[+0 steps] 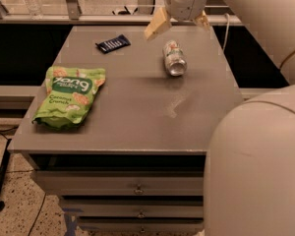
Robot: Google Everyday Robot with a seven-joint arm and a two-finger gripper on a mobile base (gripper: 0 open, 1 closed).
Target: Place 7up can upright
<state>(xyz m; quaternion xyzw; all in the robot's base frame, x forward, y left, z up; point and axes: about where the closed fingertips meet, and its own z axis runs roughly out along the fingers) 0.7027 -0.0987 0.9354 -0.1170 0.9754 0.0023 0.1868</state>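
— One small silvery 7up can (174, 58) lies on its side, far right on your grey table (137, 112).
— Your cream two-finger gripper (178, 28)?
— Fingers spread, empty, seemingly hovering just beyond it.

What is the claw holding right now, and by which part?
Nothing. The claw hovers open over the far side of the table; the 7up can lies on its side there, ungripped.

dim warm light, soft glare on table (137, 124), pincer (179, 27) above far edge
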